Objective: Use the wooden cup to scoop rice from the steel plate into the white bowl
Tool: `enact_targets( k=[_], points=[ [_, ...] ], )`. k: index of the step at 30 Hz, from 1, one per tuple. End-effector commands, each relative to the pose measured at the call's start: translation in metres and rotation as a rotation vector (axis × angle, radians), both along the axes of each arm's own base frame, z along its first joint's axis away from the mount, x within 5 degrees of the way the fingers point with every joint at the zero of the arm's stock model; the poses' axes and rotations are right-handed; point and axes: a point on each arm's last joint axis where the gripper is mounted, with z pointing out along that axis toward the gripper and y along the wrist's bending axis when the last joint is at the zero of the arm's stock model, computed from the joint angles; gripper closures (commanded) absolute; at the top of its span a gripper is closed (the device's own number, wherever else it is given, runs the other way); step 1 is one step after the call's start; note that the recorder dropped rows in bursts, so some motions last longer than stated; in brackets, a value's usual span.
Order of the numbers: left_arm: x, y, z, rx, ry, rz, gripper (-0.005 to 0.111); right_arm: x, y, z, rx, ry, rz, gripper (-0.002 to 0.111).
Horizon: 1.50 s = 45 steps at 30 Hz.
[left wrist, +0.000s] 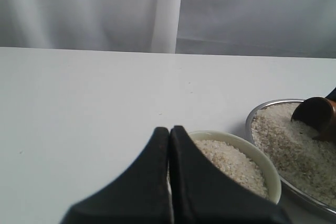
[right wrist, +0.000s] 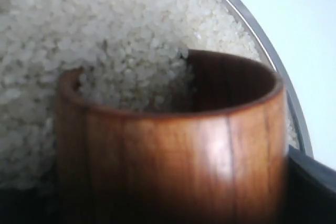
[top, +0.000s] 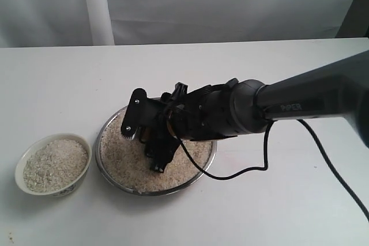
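Right fingers [right wrist: 315, 184] seemingly clamp the wooden cup [right wrist: 173, 156], tilted into rice [right wrist: 105, 24]; left fingers [left wrist: 142, 182] pressed together.

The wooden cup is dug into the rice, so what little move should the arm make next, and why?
Probably tip the wooden cup mouth-up and lift it. The right gripper holds it tilted in the steel plate, some rice lies inside it, and the white bowl stands beside the plate.
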Motion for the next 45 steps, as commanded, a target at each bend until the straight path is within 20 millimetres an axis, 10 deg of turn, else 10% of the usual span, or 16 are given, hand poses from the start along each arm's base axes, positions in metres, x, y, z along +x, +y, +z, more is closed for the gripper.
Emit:
enact_targets(
  k=[1, 45],
  points=[
    [0.000, 0.000, 0.002, -0.011, -0.011, -0.004, 0.107, -0.003, -0.001, -0.001, 0.053, 0.031, 0.008, 0.108],
    [0.000, 0.000, 0.002, -0.011, -0.011, -0.004, 0.107, 0.004, -0.002, 0.072, 0.360, -0.060, 0.094, 0.108]
  ],
)
